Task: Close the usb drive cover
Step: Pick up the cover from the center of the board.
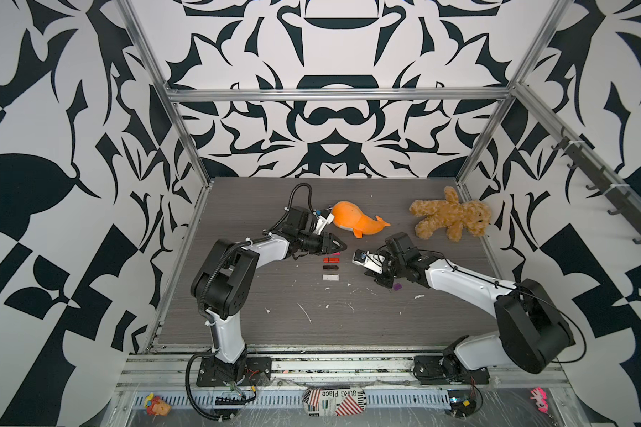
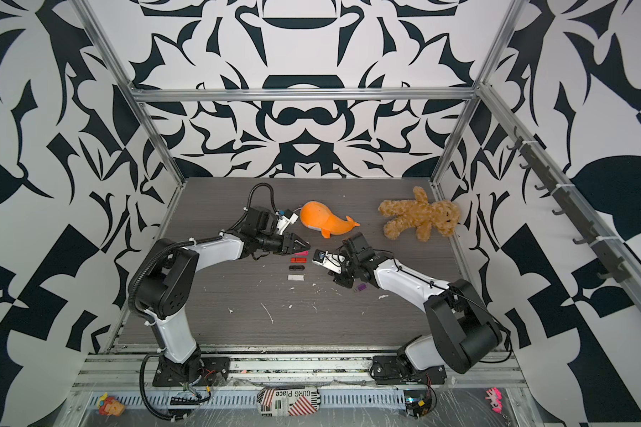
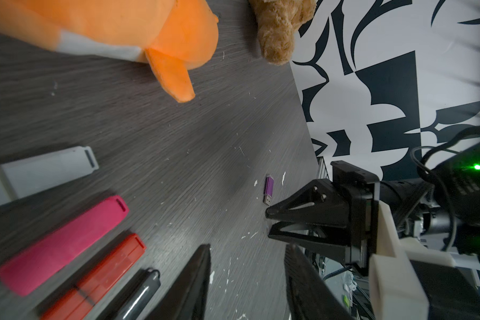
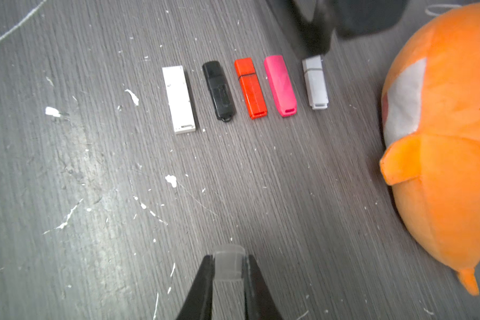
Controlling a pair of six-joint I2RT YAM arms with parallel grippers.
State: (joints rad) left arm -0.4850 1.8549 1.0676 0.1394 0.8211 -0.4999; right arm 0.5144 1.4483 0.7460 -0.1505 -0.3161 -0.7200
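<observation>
1. Right tool point(image 4: 229, 267) is clamped on a small pale translucent cap point(image 4: 229, 256). It's pinched across the sides with one end past the tips, so that end is free to push onto a plug.
2. Purple usb drive point(image 3: 268, 188) lies flat on the worktop point(image 1: 311, 325) just beside the right arm, metal plug bare. It's the only uncapped one, so I read it as the target.
3. Left tool point(image 3: 247, 249) has its jaws apart and is empty, well above the pink drive point(image 4: 280, 84) end of the row. It's likely positioned to take the cap from the right tool.
4. White drive point(image 4: 179, 99), black drive point(image 4: 219, 90), red drive point(image 4: 251, 88), pink drive and grey drive point(image 4: 315, 81) lie parallel and all look capped.
5. Plush whale point(image 1: 356, 222) and teddy bear point(image 1: 448, 216) sit at the back, well apart from the work.
</observation>
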